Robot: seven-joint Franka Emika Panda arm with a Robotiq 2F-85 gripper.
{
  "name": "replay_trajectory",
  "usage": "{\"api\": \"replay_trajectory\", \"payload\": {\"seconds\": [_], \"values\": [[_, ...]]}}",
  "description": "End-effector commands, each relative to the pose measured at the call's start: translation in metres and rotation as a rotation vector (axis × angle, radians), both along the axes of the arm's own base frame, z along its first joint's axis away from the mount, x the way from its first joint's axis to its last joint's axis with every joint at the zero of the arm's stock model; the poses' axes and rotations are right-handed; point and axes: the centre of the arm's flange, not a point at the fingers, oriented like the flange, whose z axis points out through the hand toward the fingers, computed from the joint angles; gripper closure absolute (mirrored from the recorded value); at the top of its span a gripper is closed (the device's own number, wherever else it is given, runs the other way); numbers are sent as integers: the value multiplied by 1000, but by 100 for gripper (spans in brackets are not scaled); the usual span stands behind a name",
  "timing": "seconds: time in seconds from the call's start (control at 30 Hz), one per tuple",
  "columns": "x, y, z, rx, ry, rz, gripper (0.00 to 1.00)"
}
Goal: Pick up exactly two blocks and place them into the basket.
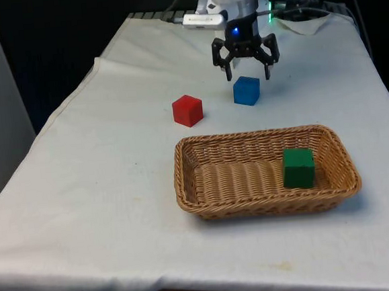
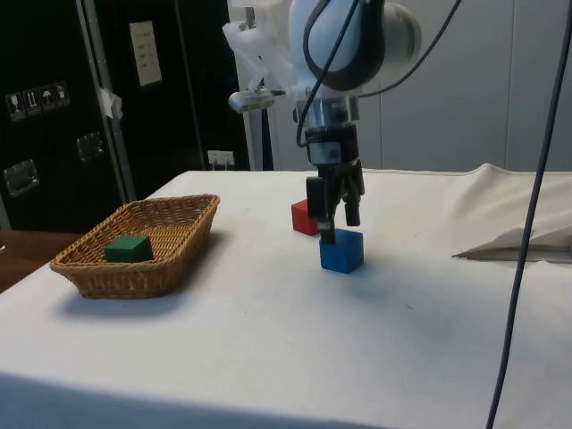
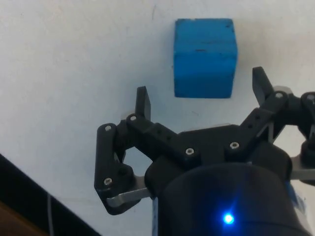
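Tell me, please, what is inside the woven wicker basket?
Inside the woven wicker basket lies one green wooden block, near the end at the front view's right. The rest of its floor looks bare, though the near wall hides a strip of it.

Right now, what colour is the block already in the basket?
Green; the front view shows it best.

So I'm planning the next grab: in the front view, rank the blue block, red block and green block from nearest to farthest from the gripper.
1. Blue block, just below the open gripper.
2. Red block, toward the front view's left.
3. Green block, inside the basket.
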Motion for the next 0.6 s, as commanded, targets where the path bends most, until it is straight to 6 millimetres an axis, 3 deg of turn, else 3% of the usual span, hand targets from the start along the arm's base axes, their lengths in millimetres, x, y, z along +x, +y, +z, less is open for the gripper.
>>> {"api": "replay_trajectory", "payload": {"seconds": [0.0, 0.57], "values": [[0, 4, -3, -9, -11, -6, 0], [2, 25, -20, -46, -12, -8, 0]]}}
